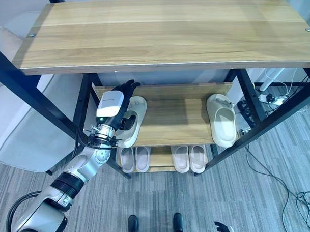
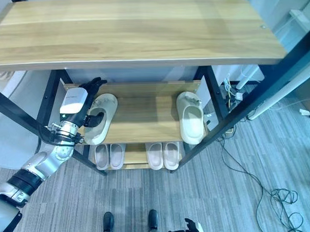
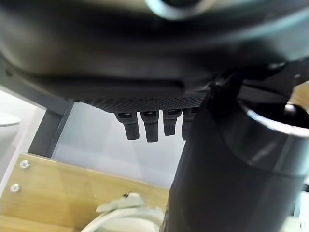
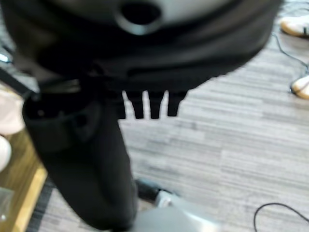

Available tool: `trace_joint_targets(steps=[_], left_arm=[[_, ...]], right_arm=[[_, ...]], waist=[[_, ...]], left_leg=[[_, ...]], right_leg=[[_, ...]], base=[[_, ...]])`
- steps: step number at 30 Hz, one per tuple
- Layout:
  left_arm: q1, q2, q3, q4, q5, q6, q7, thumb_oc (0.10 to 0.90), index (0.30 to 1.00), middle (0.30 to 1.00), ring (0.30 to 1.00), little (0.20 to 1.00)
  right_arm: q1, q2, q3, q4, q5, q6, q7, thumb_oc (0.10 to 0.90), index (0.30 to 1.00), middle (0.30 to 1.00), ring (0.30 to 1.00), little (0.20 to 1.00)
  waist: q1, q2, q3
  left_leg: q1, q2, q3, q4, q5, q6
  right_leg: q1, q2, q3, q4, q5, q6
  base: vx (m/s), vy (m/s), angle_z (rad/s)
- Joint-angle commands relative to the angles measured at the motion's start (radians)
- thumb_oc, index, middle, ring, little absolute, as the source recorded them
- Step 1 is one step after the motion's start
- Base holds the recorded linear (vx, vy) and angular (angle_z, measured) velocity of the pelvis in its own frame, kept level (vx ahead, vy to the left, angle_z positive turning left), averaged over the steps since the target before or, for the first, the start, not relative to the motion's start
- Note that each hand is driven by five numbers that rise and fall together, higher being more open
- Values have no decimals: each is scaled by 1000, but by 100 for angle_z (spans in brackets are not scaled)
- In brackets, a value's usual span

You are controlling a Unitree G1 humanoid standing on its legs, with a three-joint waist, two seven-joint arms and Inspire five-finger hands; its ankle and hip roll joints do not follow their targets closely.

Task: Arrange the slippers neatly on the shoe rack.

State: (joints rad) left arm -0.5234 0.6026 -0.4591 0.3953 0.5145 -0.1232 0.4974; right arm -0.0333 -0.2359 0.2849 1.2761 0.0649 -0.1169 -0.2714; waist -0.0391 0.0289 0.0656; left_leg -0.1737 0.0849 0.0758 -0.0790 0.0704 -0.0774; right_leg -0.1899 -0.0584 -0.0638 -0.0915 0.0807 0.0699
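On the rack's middle shelf (image 1: 170, 116) a cream slipper (image 1: 138, 106) lies at the left end, toe toward the back. My left hand (image 1: 113, 105) is moving in over its left side, open, fingers (image 3: 145, 126) straight and pointing to the back of the shelf; the thumb lies by the slipper's (image 3: 126, 213) strap opening. A second cream slipper (image 1: 222, 121) lies at the shelf's right end, apart from the first. My right hand (image 2: 193, 230) hangs low over the floor, open, its fingers (image 4: 150, 105) straight.
The wide wooden top shelf (image 1: 163, 32) overhangs the middle one. Two pale pairs of slippers (image 1: 134, 158) (image 1: 190, 158) stand on the bottom shelf. Black frame posts (image 1: 84, 101) flank the shelves. A grey cushion (image 1: 22, 126) is at left, cables (image 1: 289, 197) on the floor at right.
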Motion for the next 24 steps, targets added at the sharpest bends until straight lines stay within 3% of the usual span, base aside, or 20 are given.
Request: trace_joint_targets(steps=[1, 10, 11, 12, 24], left_arm=[[-159, 29, 53, 57, 34, 0, 96, 800, 900, 900, 900, 900], [-236, 23, -15, 224, 50, 36, 93, 800, 900, 900, 900, 900], [-234, 18, -13, 244, 33, 35, 88, 665, 698, 698, 698, 698], [-234, 17, -14, 246, 20, 28, 79, 400, 300, 300, 300, 300], [-288, -19, -60, 233, 5, 6, 79, 400, 300, 300, 300, 300]], right_arm=[[5, 12, 38, -27, -34, 2, -21, 800, 900, 900, 900, 900], [4, 6, 61, -36, -50, -5, -19, 800, 900, 900, 900, 900], [4, 5, 61, -34, -51, -3, -17, 800, 900, 900, 900, 900], [5, 3, 60, -34, -53, -2, -17, 800, 900, 900, 900, 900], [9, -1, 75, -32, -66, 5, -15, 800, 900, 900, 900, 900]], waist=[[5, -46, 1], [-3, -59, 9], [-5, -59, 6], [-6, -59, 4], [-21, -48, -7]], left_leg=[[-47, -64, -59, -8, -39, 13], [-48, -62, -48, -8, -41, 16], [-44, -62, -48, -8, -42, 17], [-41, -62, -48, -8, -44, 17], [-21, -66, -33, -8, -55, 20]], right_leg=[[-27, -63, -12, 4, -28, 99], [-36, -64, -7, 4, -22, 105], [-35, -64, -6, 4, -22, 105], [-33, -65, -3, 4, -23, 105], [-25, -69, 11, 4, -26, 107]], base=[[24, 30, -5], [8, 5, -1], [36, 14, -2], [25, 11, -5], [12, -3, -3]])
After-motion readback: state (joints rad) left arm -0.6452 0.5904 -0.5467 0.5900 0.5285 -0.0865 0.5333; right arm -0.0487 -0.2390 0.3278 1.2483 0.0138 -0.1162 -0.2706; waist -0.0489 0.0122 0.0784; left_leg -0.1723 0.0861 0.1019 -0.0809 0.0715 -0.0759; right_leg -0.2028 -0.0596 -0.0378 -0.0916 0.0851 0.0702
